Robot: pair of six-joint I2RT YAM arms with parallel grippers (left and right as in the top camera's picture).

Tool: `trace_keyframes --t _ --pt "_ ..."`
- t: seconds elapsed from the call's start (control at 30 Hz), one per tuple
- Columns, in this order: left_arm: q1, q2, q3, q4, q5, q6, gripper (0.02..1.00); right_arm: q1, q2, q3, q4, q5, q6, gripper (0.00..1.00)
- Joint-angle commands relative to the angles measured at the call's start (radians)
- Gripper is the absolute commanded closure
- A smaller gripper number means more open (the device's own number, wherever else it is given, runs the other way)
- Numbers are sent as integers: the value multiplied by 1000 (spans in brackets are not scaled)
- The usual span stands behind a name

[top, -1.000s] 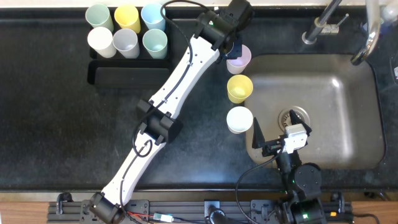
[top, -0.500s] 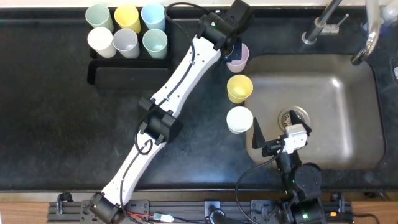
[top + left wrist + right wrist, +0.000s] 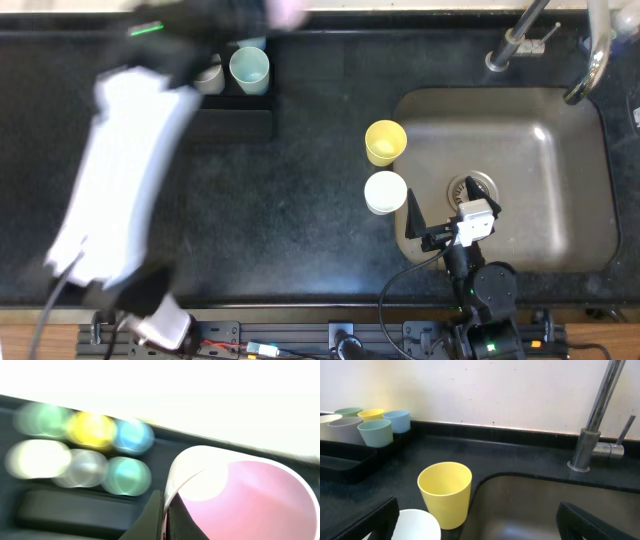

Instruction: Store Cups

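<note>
Swinging off from the sink's edge, where it stood half a second ago, my left arm (image 3: pixel 125 190) now streaks across to the far left of the table (image 3: pixel 300 230), and the pink cup (image 3: pixel 240 500) has gone with it. The yellow cup (image 3: pixel 385 142) and white cup (image 3: pixel 385 191) have not stirred.

That table is a dark, speckled, hard slab. The sink (image 3: pixel 540 160) set into it is brushed metal with rounded corners. The tray (image 3: pixel 230 122) at the table's far left is black and shallow, and its front stretch is bare. At its back stand smooth tapered tumblers, among them a teal cup (image 3: pixel 249 68).

The pink cup hangs in the air, tilted, above and to the right of the tray's cups. My left gripper (image 3: pixel 164 515) pinches its wall at the rim, one finger inside and one outside. I judge it light, thin-walled, matte plastic: stiff enough for a rim pinch, a little springy, and not fragile. Being so light, it could twist in the pinch on a fast swing. A hold across the rim, set well down the wall, suits it best.

The yellow and white cups stand upright, just beside each other, on the table by the sink's left edge. They look like the same ware, and I would take them the same way. My right gripper (image 3: pixel 480 527) rests low over the sink, fingers spread wide, holding nothing.
</note>
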Motion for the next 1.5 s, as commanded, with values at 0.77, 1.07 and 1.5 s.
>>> trace_keyframes --t 0.77,1.07,1.5 --pt "502 9 -608 202 195 344 982 -1 -9 -14 6 -7 0 5" --pt "502 42 -610 209 177 351 982 -1 -9 -14 6 -7 0 5" --pt "504 131 -611 233 169 356 982 -1 -9 -14 6 -7 0 5"
